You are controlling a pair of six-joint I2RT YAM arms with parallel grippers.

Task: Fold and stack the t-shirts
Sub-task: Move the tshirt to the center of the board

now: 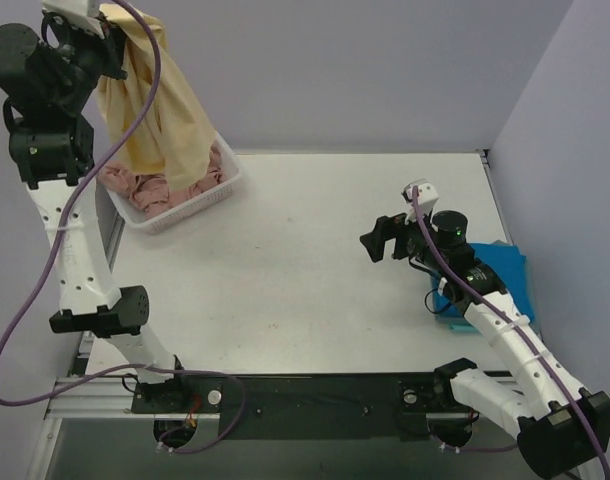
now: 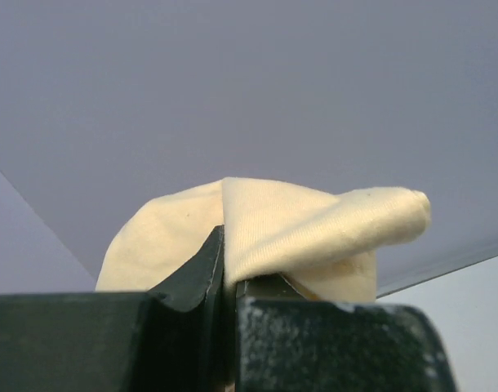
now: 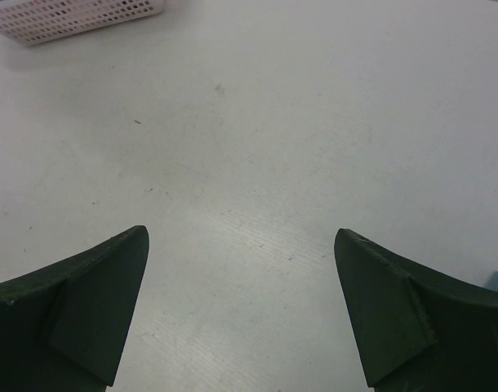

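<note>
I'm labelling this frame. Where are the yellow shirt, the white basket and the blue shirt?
yellow shirt point(image 1: 180, 125), top view, middle of the hanging cloth.
white basket point(image 1: 190, 209), top view, its near wall.
blue shirt point(image 1: 513, 272), top view, its upper right part.

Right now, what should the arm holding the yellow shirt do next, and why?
Probably swing the left gripper toward the middle of the table: it is shut on the yellow shirt, which hangs over the basket, and folding needs a flat surface.
</note>
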